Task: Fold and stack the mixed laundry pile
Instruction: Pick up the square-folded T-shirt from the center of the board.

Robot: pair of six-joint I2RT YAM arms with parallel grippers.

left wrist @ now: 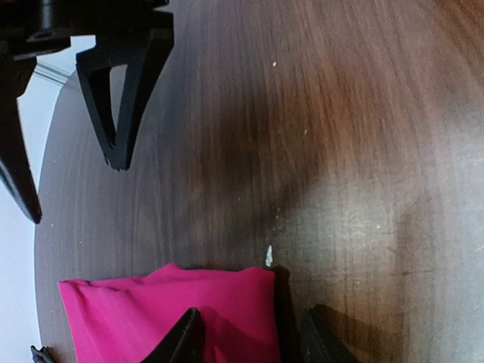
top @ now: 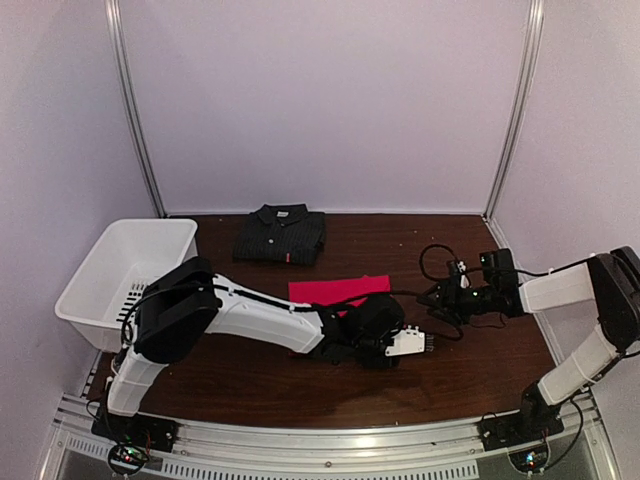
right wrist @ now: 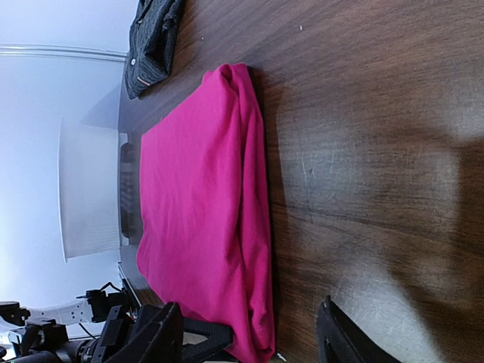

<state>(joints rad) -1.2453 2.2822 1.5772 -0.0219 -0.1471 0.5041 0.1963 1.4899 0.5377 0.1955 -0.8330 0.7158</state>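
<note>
The top camera looks down from high at the near side over the whole table [top: 480,370]. The left wrist camera, close above the tabletop, catches a corner of the red shirt [left wrist: 166,314], which all three views share. The right wrist camera, low and rolled sideways, looks across that shirt toward the bin [right wrist: 91,189].

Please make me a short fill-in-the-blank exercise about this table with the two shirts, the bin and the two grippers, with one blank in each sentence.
1. The white bin stands on the robot's ____ side of the table.
2. The dark pinstriped shirt lies ____ near the back wall.
3. Exactly ____ garments lie on the table: this shirt and the red T-shirt.
4. The left gripper and the right gripper both have their jaws ____.

Missing words: left; folded; two; open.
</note>
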